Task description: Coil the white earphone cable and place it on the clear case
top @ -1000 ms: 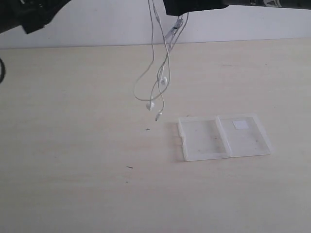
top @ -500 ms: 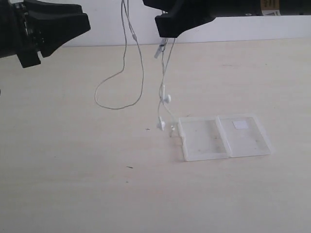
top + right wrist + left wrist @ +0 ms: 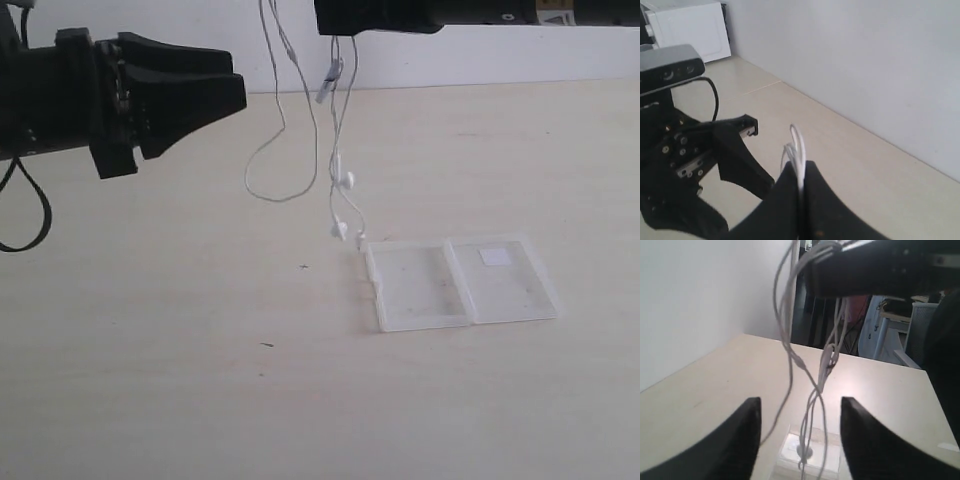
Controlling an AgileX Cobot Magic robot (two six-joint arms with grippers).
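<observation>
The white earphone cable [image 3: 297, 110] hangs in long loops from my right gripper [image 3: 345, 25] at the top of the exterior view; the two earbuds [image 3: 340, 229] dangle just left of the clear case [image 3: 460, 282], which lies open and flat on the table. My right gripper [image 3: 801, 172] is shut on the cable [image 3: 799, 145], which sticks out between its fingers. My left gripper [image 3: 232, 88] is open, up in the air left of the hanging strands. In the left wrist view the cable [image 3: 816, 390] hangs ahead of that gripper [image 3: 800, 407], between its fingers.
The pale wooden table [image 3: 180, 350] carries a few small dark specks. A white wall [image 3: 500, 55] runs behind it. A thick black robot cable [image 3: 25, 215] loops at the far left edge.
My left gripper has moved right toward the hanging cable. The cable's loop has swung right and the earbuds have shifted slightly, still beside the case's left edge.
</observation>
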